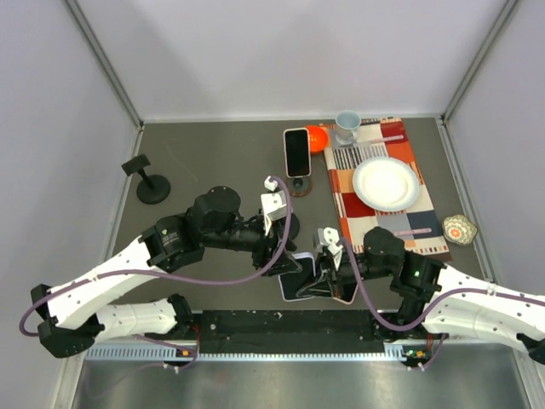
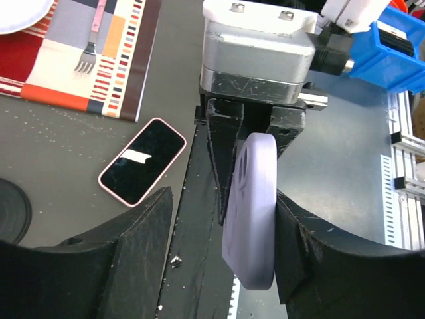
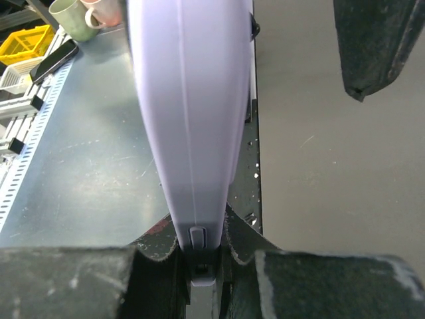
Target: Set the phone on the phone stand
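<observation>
From above, the lilac phone (image 1: 297,284) is at the near middle of the bench (image 1: 221,162), between your two arms. The right end effector (image 1: 317,277) reaches it from the right and the left end effector (image 1: 290,259) from the left. The stand (image 1: 145,177) is well apart at the far left, on the left arm's side, so I judge this to be a hand-over from right to left. A pink phone (image 1: 347,292) lies just right of the lilac one, and another phone (image 1: 296,152) is propped at the far middle. Leave both alone.

In the left wrist view, your left end effector (image 2: 224,196) is wide open, one finger on each side of the lilac phone (image 2: 251,219), which shows edge-on. The finger on the right of this view looks to be touching it or nearly so. The other finger (image 2: 136,232) stands well clear. Centre the phone between them before you close, so the squeeze does not shove it sideways against the other arm's grip. Close on the flat faces, and open the right only once the left hold is firm.

In the right wrist view, your right end effector (image 3: 199,256) is closed on the very end of the lilac phone (image 3: 192,113), pinching its flat faces. The bite is narrow, so I expect the phone could pivot if nudged. One finger of the left end effector (image 3: 368,46) shows at the upper right, apart from the phone.
</observation>
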You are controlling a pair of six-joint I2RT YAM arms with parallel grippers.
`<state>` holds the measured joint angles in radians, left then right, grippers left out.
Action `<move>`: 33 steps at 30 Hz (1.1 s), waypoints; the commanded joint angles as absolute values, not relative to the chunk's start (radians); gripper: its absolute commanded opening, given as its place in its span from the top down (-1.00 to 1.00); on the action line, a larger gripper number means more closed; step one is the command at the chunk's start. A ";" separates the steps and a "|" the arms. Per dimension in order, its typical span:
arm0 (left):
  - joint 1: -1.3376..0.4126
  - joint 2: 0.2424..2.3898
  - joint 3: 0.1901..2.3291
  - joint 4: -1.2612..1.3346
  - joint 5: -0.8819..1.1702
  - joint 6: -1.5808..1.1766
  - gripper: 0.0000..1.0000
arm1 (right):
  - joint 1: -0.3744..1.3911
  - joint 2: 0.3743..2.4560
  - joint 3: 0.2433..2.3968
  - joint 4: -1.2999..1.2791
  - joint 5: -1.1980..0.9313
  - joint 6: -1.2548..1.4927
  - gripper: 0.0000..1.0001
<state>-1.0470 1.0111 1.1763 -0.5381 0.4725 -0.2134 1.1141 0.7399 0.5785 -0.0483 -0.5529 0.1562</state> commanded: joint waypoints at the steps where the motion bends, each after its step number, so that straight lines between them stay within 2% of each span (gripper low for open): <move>1: -1.045 0.991 1.215 -0.520 0.440 -0.193 -0.19 | 1.111 0.712 0.666 0.037 -0.581 0.135 1.00; 4: -1.045 0.994 1.210 -0.517 0.471 -0.184 -0.01 | 1.112 0.719 0.667 0.046 -0.583 0.138 1.00; 5: -1.045 0.996 1.210 -0.514 0.482 -0.186 0.17 | 1.111 0.724 0.667 0.051 -0.584 0.138 1.00; 6: -1.045 0.997 1.209 -0.511 0.494 -0.187 0.25 | 1.111 0.732 0.669 0.054 -0.586 0.138 1.00; 8: -1.045 0.997 1.198 -0.485 0.534 -0.199 0.23 | 1.111 0.738 0.672 0.067 -0.586 0.140 1.00; 11: -1.045 0.985 1.178 -0.444 0.592 -0.210 0.07 | 1.112 0.739 0.673 0.104 -0.601 0.141 1.00; 14: -1.045 0.968 1.167 -0.417 0.603 -0.219 0.11 | 1.111 0.759 0.689 0.103 -0.612 0.140 1.00; 19: -1.045 0.963 1.175 -0.419 0.623 -0.207 0.55 | 1.111 0.779 0.701 0.100 -0.626 0.135 1.00; 21: -1.045 0.954 1.180 -0.419 0.604 -0.204 0.64 | 1.112 0.787 0.701 0.103 -0.633 0.135 1.00; 24: -1.045 0.942 1.184 -0.419 0.577 -0.193 1.00 | 1.112 0.790 0.699 0.086 -0.626 0.135 1.00; 26: -1.045 0.930 1.186 -0.425 0.539 -0.186 1.00 | 1.111 0.787 0.704 0.063 -0.577 0.141 0.99; 27: -1.045 0.911 1.189 -0.431 0.456 -0.181 1.00 | 1.112 0.775 0.704 0.052 -0.545 0.150 0.38; 28: -1.045 0.902 1.193 -0.461 0.401 -0.178 1.00 | 1.111 0.764 0.697 0.034 -0.467 0.161 0.04; 30: -1.045 0.875 1.218 -0.506 0.252 -0.164 1.00 | 1.111 0.724 0.681 0.023 -0.353 0.208 -0.47; 31: -1.045 0.864 1.229 -0.553 0.092 -0.161 1.00 | 1.111 0.710 0.655 0.018 -0.227 0.225 -0.54; 33: -1.045 0.821 1.258 -0.598 -0.071 -0.166 1.00 | 1.109 0.681 0.632 0.005 -0.097 0.273 -0.66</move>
